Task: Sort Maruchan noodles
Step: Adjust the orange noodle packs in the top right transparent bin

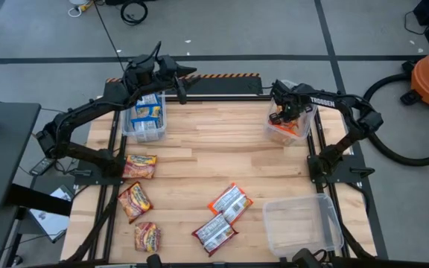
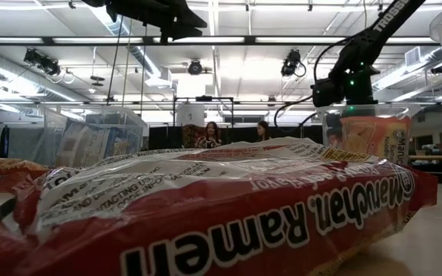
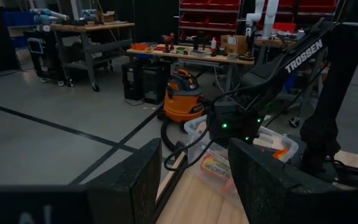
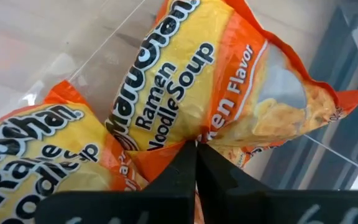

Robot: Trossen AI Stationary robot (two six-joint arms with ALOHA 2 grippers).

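Orange packets (image 4: 166,93) fill the right wrist view, lying in the clear bin (image 1: 289,128) at the far right of the table, and the right gripper (image 4: 196,152) is down at them with its fingers closing on the edge of one. That packet is already in the bin; the clean way on is to let go and lift straight up out of the bin, so the tips don't snag a wrapper and drag it back over the wall.

The left gripper (image 1: 179,78) waits above the far left bin (image 1: 144,119), which holds blue packets (image 1: 147,112), fingers (image 3: 135,186) apart and empty.

Only the high view shows what remains: four red packets (image 1: 138,166) and an orange one loose on the near half of the wood, and an empty bin (image 1: 301,222) at near right (presumably for the red ones). The low view gives little beyond one red wrapper (image 2: 206,215) close up.
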